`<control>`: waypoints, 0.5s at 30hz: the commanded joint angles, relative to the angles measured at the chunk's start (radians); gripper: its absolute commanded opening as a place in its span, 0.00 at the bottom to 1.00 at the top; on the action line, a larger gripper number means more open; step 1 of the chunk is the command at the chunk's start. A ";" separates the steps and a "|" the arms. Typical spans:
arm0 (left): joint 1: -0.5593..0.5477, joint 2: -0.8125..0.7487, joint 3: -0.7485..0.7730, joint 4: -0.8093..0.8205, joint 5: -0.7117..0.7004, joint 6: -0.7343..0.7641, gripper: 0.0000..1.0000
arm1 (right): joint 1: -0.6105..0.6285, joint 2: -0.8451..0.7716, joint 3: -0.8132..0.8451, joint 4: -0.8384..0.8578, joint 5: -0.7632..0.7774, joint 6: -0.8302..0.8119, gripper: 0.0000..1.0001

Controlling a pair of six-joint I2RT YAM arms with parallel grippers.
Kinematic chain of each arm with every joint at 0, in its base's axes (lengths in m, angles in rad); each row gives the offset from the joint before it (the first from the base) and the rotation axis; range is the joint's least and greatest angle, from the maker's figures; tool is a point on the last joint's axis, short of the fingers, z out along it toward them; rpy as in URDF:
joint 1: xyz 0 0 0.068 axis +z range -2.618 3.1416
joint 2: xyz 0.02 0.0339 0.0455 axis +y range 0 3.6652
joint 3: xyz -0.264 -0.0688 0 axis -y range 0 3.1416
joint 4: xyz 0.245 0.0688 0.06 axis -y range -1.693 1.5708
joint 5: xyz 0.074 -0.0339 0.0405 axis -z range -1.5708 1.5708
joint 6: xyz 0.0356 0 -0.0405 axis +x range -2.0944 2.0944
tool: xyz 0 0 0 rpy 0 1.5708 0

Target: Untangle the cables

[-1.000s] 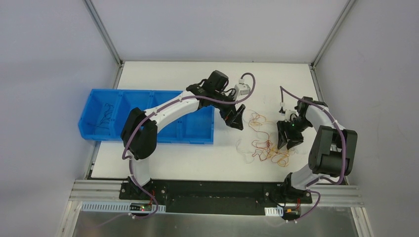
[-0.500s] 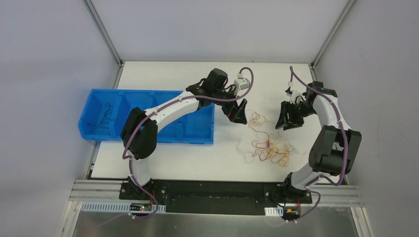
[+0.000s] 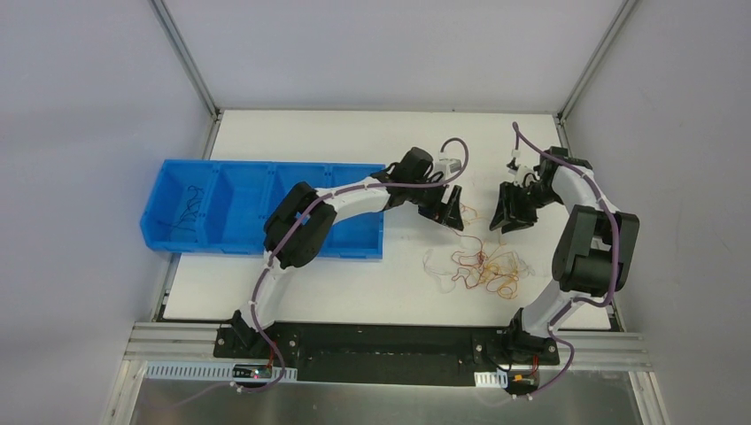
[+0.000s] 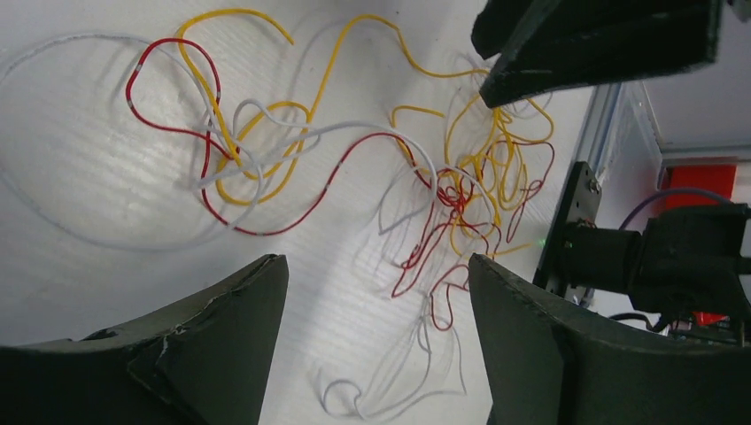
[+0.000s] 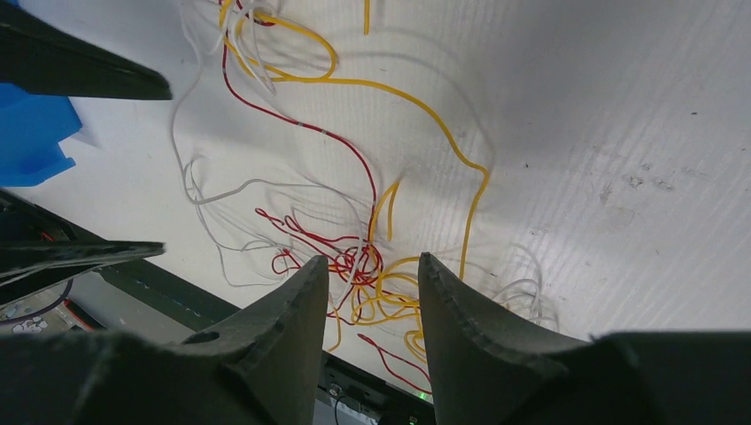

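Note:
The cables lie as one loose tangle of thin red, yellow and white wires on the white table. My left gripper is open and empty just above the tangle's far left edge. In the left wrist view the cables spread out beyond the gripper, with a white loop under the gap. My right gripper is open and empty at the far right of the tangle. In the right wrist view the gripper hangs above the knotted red and yellow coils.
A blue bin with several compartments sits at the left. A thin black cable lies in its leftmost compartment. The bin's corner shows in the right wrist view. The two grippers are close, facing each other across the tangle's far end.
My left arm has stretched right, bringing its gripper over the tangle's far edge. My right gripper has moved from over the tangle to its far side.

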 commanded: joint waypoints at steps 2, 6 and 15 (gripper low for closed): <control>-0.039 0.082 0.119 0.084 -0.049 -0.077 0.74 | 0.000 -0.022 -0.010 -0.006 -0.002 -0.001 0.45; -0.056 0.140 0.169 0.089 -0.050 -0.054 0.69 | -0.006 -0.041 -0.006 -0.030 -0.018 -0.011 0.45; -0.065 0.110 0.232 0.142 0.073 -0.095 0.08 | -0.063 -0.090 0.015 -0.051 -0.088 -0.054 0.52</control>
